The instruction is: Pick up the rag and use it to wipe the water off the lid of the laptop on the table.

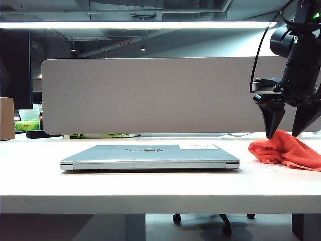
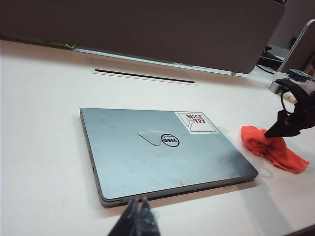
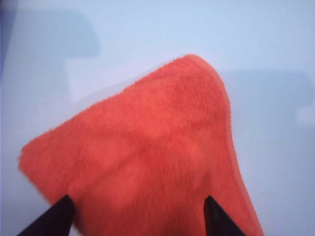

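Note:
The silver-grey laptop (image 1: pixel 150 156) lies shut on the white table (image 1: pixel 150 188). Its lid (image 2: pixel 162 162) carries a dark oval logo (image 2: pixel 170 140), a white-and-red sticker (image 2: pixel 195 121) and a faint streak of water (image 2: pixel 150 136) beside the logo. The orange-red rag (image 1: pixel 291 150) lies crumpled to the right of the laptop. My right gripper (image 1: pixel 285 134) points down, open, its tips either side of the rag's raised top. In the right wrist view the rag (image 3: pixel 147 147) fills the space between the right gripper's (image 3: pixel 138 197) spread fingers. My left gripper (image 2: pixel 138 199) is shut and empty, held up in the air short of the laptop.
A grey divider panel (image 1: pixel 150 95) stands along the table's back edge. A cardboard box (image 1: pixel 6 118) and green items (image 1: pixel 27 125) sit at the far left behind it. A cable slot (image 2: pixel 142 74) runs behind the laptop.

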### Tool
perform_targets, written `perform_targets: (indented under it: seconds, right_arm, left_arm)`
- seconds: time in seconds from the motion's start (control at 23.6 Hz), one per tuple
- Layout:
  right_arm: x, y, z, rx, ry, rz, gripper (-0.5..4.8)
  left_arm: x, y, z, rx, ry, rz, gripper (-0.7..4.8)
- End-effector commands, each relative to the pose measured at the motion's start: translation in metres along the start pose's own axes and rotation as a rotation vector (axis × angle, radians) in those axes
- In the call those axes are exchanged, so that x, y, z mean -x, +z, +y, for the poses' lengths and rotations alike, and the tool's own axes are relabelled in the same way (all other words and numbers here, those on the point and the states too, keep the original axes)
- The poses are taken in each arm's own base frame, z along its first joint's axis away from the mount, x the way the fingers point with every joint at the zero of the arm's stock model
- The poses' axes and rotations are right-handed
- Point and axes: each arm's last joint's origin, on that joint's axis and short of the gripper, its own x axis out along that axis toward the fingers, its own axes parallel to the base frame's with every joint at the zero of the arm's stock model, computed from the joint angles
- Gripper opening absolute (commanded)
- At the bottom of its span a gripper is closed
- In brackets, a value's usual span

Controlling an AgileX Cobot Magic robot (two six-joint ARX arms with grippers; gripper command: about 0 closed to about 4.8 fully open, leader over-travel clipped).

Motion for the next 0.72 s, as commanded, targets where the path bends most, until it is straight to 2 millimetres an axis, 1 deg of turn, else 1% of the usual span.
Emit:
perform_targets:
  seconds: [0.04,0.21,0.3,0.34,0.38,0.42,0.47,0.59,0.72]
  right_arm:
    - [0.001,-0.004,0.002,-0.007,0.011,0.048,3.6]
    - [0.0,-0.003,0.003,-0.004,0.011,0.042,3.56]
    - [-0.002,-0.002,0.002,-0.004,0.009,0.03,2.45]
    - [-0.003,-0.001,0.002,-0.004,0.008,0.025,1.43]
    - [-0.003,-0.001,0.002,-0.004,0.007,0.017,0.51]
    - [-0.003,0.0,0.002,-0.004,0.006,0.011,0.02]
    - [-0.003,0.0,0.002,-0.005,0.005,0.005,-0.07]
    - [-0.003,0.002,0.003,-0.002,0.006,-0.004,-0.07]
    - [0.005,0.008,0.008,-0.006,0.042,-0.035,-0.07]
  left_arm:
    - [0.0,0.002,0.0,-0.01,0.002,-0.014,-0.05]
    - [0.0,0.002,0.0,-0.01,0.002,-0.014,-0.05]
    - [0.0,0.002,0.0,-0.01,0.002,-0.014,-0.05]
    - [0.0,0.002,0.0,-0.011,0.002,-0.015,-0.05]
    - [0.0,0.002,0.0,-0.01,0.002,-0.014,-0.05]
    - [0.0,0.002,0.0,-0.011,0.002,-0.014,-0.05]
    - [0.0,0.002,0.0,-0.011,0.002,-0.015,-0.05]
    - [0.0,0.002,0.0,-0.011,0.002,-0.015,-0.05]
    - [0.0,0.002,0.0,-0.011,0.002,-0.015,-0.05]
